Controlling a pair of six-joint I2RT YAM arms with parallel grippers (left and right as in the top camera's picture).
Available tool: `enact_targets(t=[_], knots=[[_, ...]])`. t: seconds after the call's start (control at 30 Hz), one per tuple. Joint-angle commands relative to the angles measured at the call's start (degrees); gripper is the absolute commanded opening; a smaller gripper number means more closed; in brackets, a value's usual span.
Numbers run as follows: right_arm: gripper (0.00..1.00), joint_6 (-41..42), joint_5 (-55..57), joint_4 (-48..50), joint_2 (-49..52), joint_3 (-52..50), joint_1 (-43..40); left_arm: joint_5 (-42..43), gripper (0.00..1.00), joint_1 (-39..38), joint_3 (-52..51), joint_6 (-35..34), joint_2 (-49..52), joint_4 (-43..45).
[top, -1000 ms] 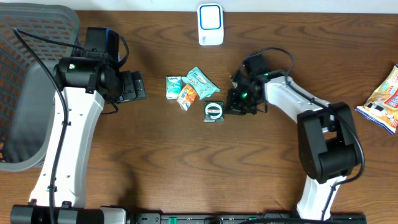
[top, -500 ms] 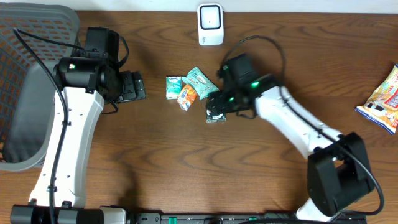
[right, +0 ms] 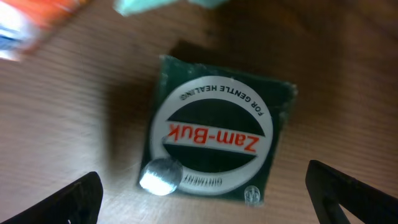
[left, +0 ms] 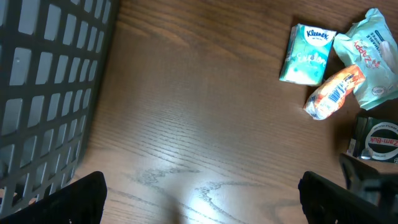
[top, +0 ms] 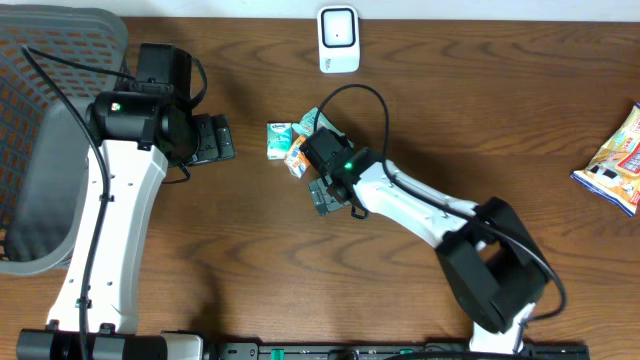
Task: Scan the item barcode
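The dark green Zam-Buk box [right: 214, 140] lies flat on the wooden surface [top: 250, 270], its round white label facing up and reading upside down in the right wrist view, with a small bright glare spot near one corner. The right hand [right: 208, 196] hangs over it with its fingers [right: 74, 199] spread wide, one at each lower corner of that view and both clear of the box – nothing is gripped. From overhead the right hand [top: 330, 190] covers the box completely (so the box cannot be seen there). Just beside the box sits a small cluster: an orange packet [left: 333, 93] with a barcode showing, a teal pouch [left: 370, 53] and a Kleenex pack [left: 308, 55], the orange packet touching the pouch. Farther up the surface, at its far edge, stands the white scanner [top: 338, 38], well apart from the cluster. The left hand [top: 213, 138] is off to the left side, also spread wide and empty – beside it stands a dark mesh basket [top: 40, 150]. A snack bag [top: 615, 160] lies at the far right edge.
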Motion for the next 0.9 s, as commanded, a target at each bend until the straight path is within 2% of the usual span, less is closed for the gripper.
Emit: enact_targets(t=[0.0, 0.1, 0.23, 0.33, 0.43, 0.53, 0.73, 0.87], knots=[[0.98, 1.1, 1.9, -0.1, 2.9, -0.2, -0.7, -0.6, 0.98, 0.3, -0.1, 0.8, 0.1, -0.2], [0.85, 2.1, 1.4, 0.0, 2.9, -0.2, -1.6, -0.6, 0.98, 0.3, -0.1, 0.8, 0.1, -0.2], [0.6, 2.5, -2.2, 0.0, 2.9, -0.1, -4.3, -0.6, 0.98, 0.3, -0.1, 0.8, 0.1, -0.2], [0.54, 2.5, -6.0, -0.1, 2.7, 0.1, -6.3, -0.6, 0.98, 0.3, -0.1, 0.8, 0.1, -0.2], [0.54, 2.4, -8.4, -0.8, 2.0, 1.0, -7.5, -0.6, 0.98, 0.3, -0.1, 0.8, 0.1, -0.2], [0.49, 0.9, -8.5, -2.6, 0.2, 2.1, -8.7, -0.6, 0.98, 0.3, -0.1, 0.8, 0.1, -0.2], [0.49, -0.7, -7.9, -6.2, -6.3, 2.9, -10.2, -0.6, 0.98, 0.3, -0.1, 0.8, 0.1, -0.2], [0.41, 1.6, -5.5, -9.9, -8.3, 2.9, -10.2, -0.6, 0.98, 0.3, -0.1, 0.8, 0.1, -0.2]])
